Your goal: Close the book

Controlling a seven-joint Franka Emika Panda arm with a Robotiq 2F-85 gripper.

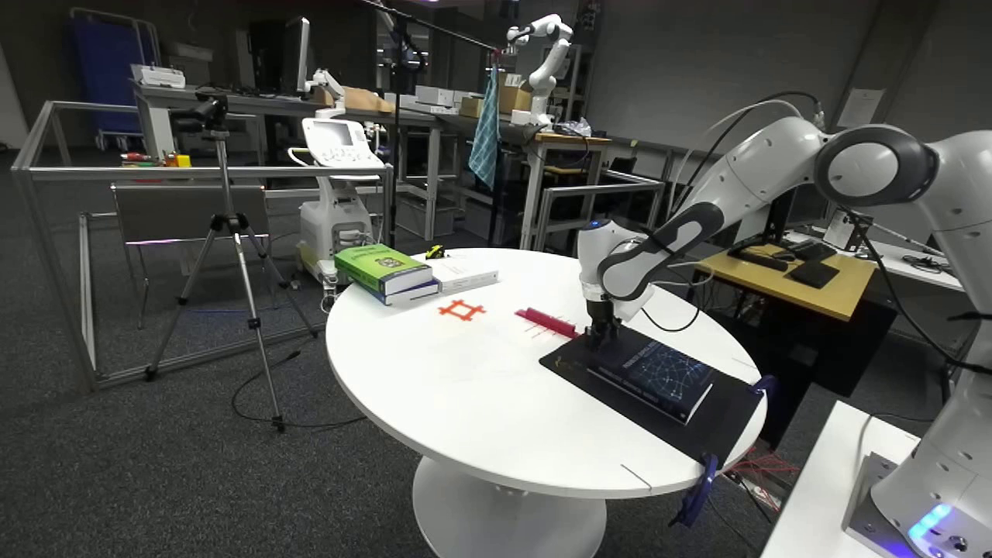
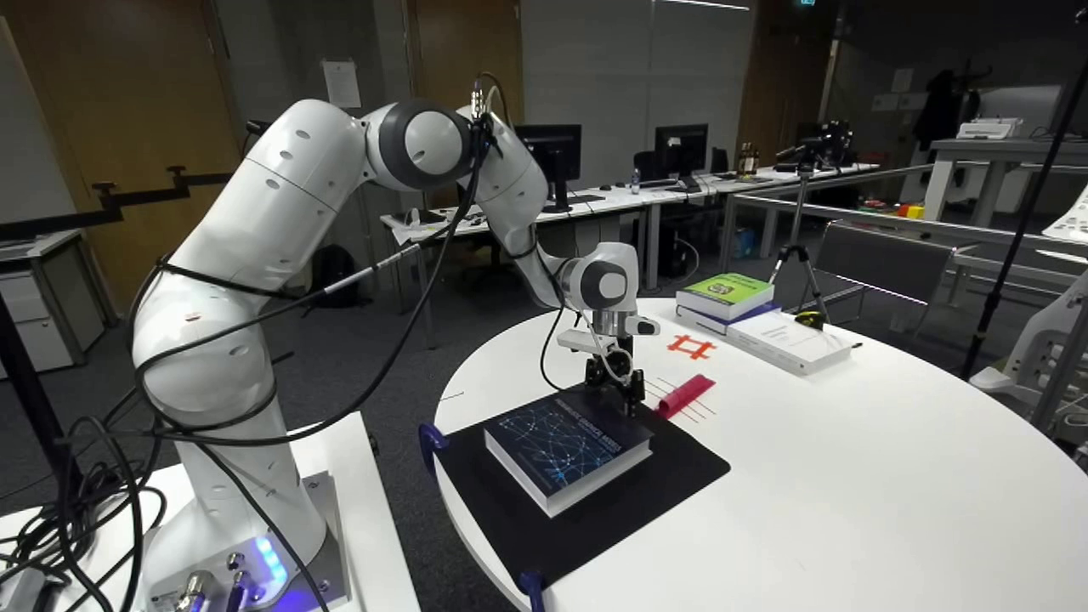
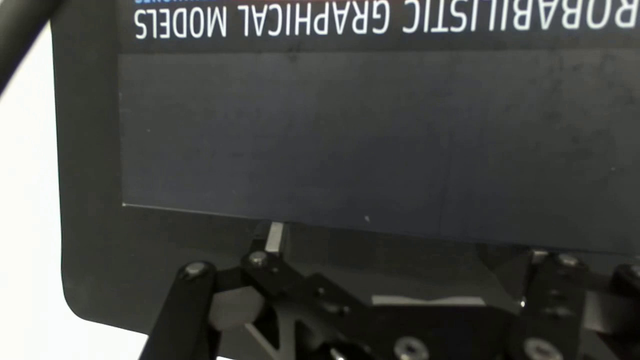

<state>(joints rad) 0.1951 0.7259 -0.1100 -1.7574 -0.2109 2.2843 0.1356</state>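
Observation:
The book (image 2: pixel 557 442) has a dark cover with a blue network pattern and white page edges. It rests on a black mat (image 2: pixel 654 497), its cover lying flat over the pages. My gripper (image 2: pixel 615 395) points down at the book's far edge, away from the robot base. In the wrist view the jaws stand wide apart, and nothing shows held between them. The cover's edge (image 3: pixel 350 225) crosses that view just ahead of the gripper (image 3: pixel 406 245) and hides the fingertips. Whether the fingers touch the book, I cannot tell. In an exterior view, the arm covers part of the book (image 1: pixel 666 372).
Blue clamps (image 1: pixel 701 492) grip the mat at the table edge. Beyond the gripper lie a red strip (image 2: pixel 687 395) with thin lines and an orange tape square (image 2: pixel 691 346). A green book (image 1: pixel 384 267) on a blue one and white books (image 1: pixel 465 275) are farther off.

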